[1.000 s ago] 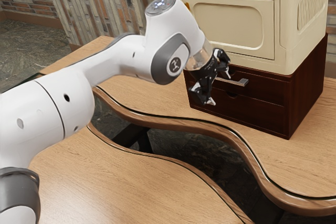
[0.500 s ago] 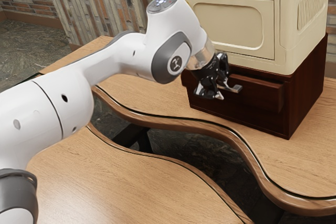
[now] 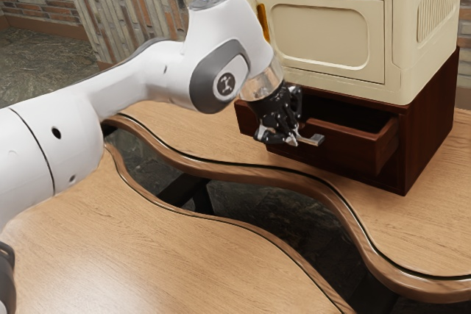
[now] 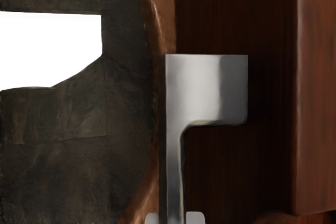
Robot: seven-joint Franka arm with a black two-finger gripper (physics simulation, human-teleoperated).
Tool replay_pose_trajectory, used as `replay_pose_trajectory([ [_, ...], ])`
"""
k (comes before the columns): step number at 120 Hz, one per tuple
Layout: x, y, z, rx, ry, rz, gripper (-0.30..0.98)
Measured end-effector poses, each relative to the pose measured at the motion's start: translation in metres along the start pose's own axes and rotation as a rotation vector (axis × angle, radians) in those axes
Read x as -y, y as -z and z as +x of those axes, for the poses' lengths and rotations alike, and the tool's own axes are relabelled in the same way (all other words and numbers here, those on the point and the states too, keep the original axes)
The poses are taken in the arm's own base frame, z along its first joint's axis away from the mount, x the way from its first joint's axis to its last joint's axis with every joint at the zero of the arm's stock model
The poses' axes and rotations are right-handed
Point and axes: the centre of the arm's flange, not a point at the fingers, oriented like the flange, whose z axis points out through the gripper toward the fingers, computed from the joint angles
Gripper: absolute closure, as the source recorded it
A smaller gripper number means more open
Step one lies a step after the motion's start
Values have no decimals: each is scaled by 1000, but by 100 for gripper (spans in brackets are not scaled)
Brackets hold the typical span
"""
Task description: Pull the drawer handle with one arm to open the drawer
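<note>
The black gripper [image 3: 285, 138] is at the drawer's metal handle [image 3: 315, 140], whose end sticks out past the fingers toward the exterior view's right. The dark red-brown drawer [image 3: 347, 154] stands partly pulled out of its cabinet [image 3: 428, 134], and its dark inside shows from above. In the wrist view the silver handle [image 4: 207, 85] runs down between two pale fingertips of the gripper [image 4: 175, 218], one on each side of the bar, with the drawer front [image 4: 226, 182] behind it.
A cream box [image 3: 324, 31] with a framed door rests on top of the cabinet. The wooden table [image 3: 419, 244] has a wavy raised edge, and a gap shows the dark floor between its two parts.
The gripper has closed on the handle and moved away from the cabinet, toward the exterior view's left. The drawer has come out with it, from shut to partly open.
</note>
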Motion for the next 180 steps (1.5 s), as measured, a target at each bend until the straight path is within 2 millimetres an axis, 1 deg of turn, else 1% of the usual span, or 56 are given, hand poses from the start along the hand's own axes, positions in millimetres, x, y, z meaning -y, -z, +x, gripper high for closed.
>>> replay_pose_trajectory([
  [16,13,7,0,5,2,18,78],
  [32,26,10,0,9,5,36,79],
  [78,64,33,0,26,13,41,79],
  [93,74,36,0,30,16,37,79],
  [122,81,38,0,33,20,29,79],
  [137,89,40,0,37,22,28,79],
  [162,93,41,0,38,28,25,78],
  [172,96,46,0,39,30,18,75],
  [180,100,58,1,43,32,2,72],
])
